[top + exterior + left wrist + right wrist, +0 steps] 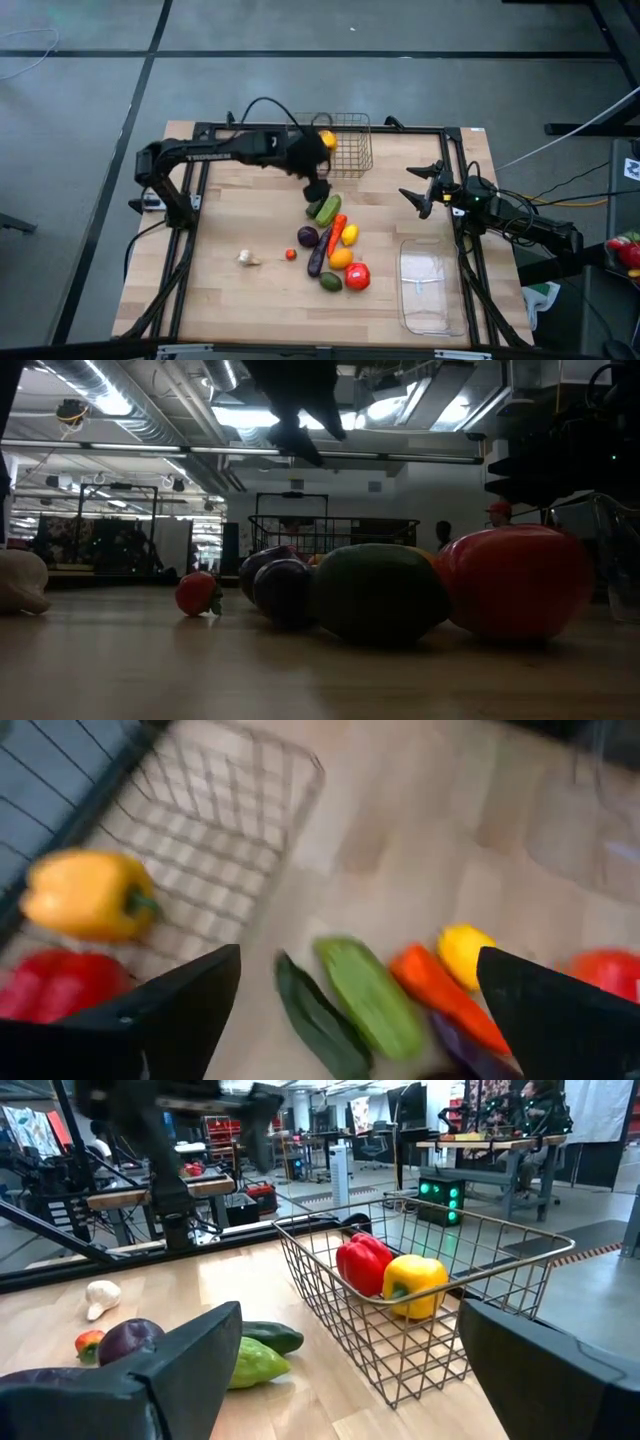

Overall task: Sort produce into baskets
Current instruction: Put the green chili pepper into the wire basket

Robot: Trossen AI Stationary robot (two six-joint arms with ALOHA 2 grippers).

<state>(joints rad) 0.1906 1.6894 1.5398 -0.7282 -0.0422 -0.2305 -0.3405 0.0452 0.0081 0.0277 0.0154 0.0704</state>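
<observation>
Step in hand, as it reads: between picks. The left gripper (pixel 317 190) hangs over the table just beside the rectangular metal wire-mesh basket (pixel 354 150), fingers spread wide w/ nothing between them, above the near end of the produce cluster. Next move prob. calls for dropping onto the closest piece, the light green elongated vegetable (pixel 368 996) or the dark green cucumber-like one (pixel 315 1015) beside it, both lying flat and touching, so the fingers would need to straddle one w/o nudging the other.

The right gripper (pixel 425 190) waits near the table's right edge, also released and empty, well apart from the pile.

Count, wire basket: 2 items, a yellow bell pepper (pixel 414 1286) and a red bell pepper (pixel 364 1263), side by side. The clear rectangular plastic tray (pixel 431 290) at front right: nothing visible in it.

Loose on the wooden table (pixel 230 300), approx. 11: the 2 green ones, orange-red carrot-shaped piece (pixel 337 230), yellow lemon (pixel 349 235), round purple piece (pixel 308 236), long dark purple eggplant (pixel 319 256), orange fruit (pixel 341 258), big red tomato-like fruit (pixel 357 276), dark green avocado-like piece (pixel 331 282), small red one (pixel 291 254) apart, pale whitish garlic (pixel 248 258) farther off.
</observation>
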